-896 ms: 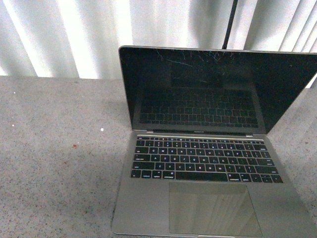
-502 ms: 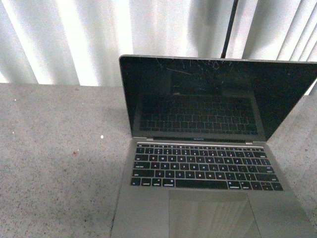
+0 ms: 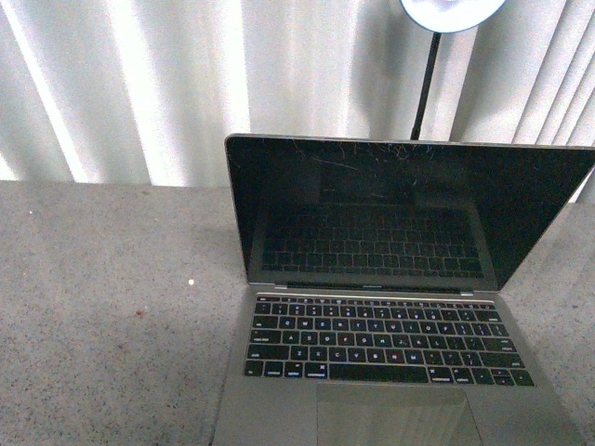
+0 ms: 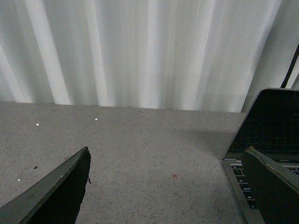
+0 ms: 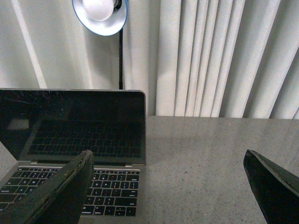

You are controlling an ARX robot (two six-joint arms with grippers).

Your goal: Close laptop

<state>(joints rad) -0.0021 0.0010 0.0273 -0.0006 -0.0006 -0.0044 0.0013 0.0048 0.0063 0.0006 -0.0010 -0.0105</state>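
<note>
The laptop [image 3: 381,316] stands open on the speckled grey table [image 3: 102,316], silver-grey with black keys and a scratched dark screen. Neither arm shows in the front view. In the left wrist view my left gripper [image 4: 170,186] is open and empty above bare table, with the laptop [image 4: 271,130] just beyond one of its fingers [image 4: 275,186]. In the right wrist view my right gripper [image 5: 170,186] is open and empty; one finger [image 5: 60,191] overlaps the laptop's [image 5: 74,126] keyboard, the other [image 5: 275,186] is over bare table.
White vertical blinds [image 3: 186,84] hang behind the table's far edge. A lamp with a round white head [image 3: 451,11] on a thin black pole stands behind the laptop and also shows in the right wrist view [image 5: 100,14].
The front view has tilted upward: the laptop sits lower in the picture, its trackpad is partly cut off, and the lamp head has come into view at the top.
</note>
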